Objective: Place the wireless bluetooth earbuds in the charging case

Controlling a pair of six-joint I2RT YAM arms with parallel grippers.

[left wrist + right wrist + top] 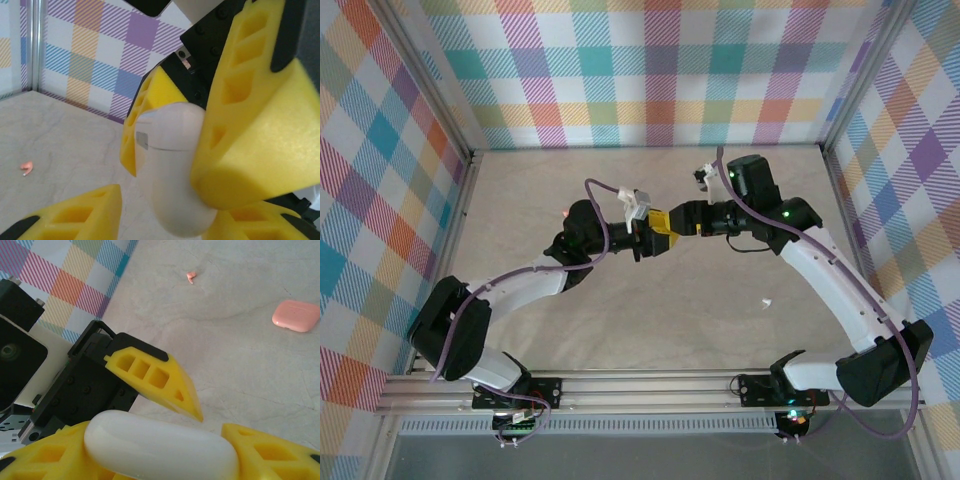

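Observation:
The salmon-pink charging case [296, 316] lies shut on the table, off to the side of both grippers. One tiny pink earbud [191, 276] lies apart from it on the bare surface and appears as a pink speck [26, 167] in the left wrist view. Both grippers meet in mid-air over the table's centre. My right gripper [160, 460] [678, 222] is shut on a white rounded case [160, 450]. My left gripper [167, 220] [655, 240] stands open round the lower end of that white case [172, 170], with a gap on its left side.
A small white bit [767, 302] lies on the table to the right of centre. Plaid walls [650, 70] with metal frame posts enclose the table on three sides. The arms' bases sit on a rail [650, 385] at the near edge.

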